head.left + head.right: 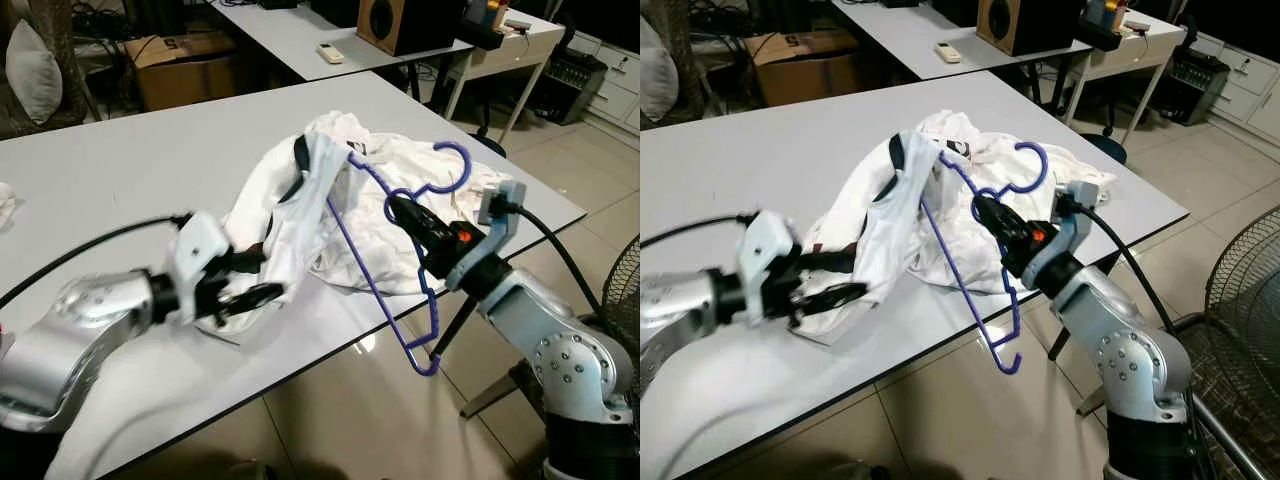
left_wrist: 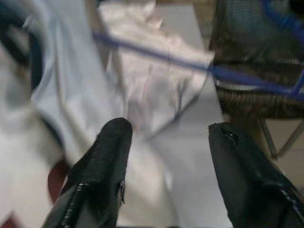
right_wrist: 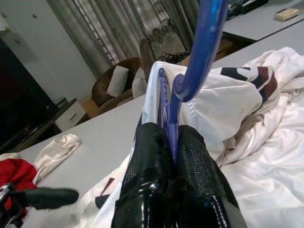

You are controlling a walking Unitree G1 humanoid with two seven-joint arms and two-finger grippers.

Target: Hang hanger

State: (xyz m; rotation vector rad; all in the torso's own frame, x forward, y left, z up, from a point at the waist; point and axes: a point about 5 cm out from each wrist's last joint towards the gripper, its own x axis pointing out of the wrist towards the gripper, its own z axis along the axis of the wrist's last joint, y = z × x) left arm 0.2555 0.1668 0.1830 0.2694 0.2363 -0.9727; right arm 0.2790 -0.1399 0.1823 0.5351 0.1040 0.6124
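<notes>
White desk (image 1: 120,170): crumpled white shirt (image 1: 390,200); my right tool (image 3: 172,142) clamps blue plastic hanger (image 1: 385,270); left tool (image 2: 166,137) wide, near shirt's hem.

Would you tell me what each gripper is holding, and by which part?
Right gripper clamps the blue hanger just below its hook. Left gripper is open, holding nothing, by the white shirt.

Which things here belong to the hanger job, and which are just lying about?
In the job: blue hanger, clamped in the right gripper; white garment; left gripper, open by the garment.

Lying about: remote, speaker, cardboard box, fan.
</notes>
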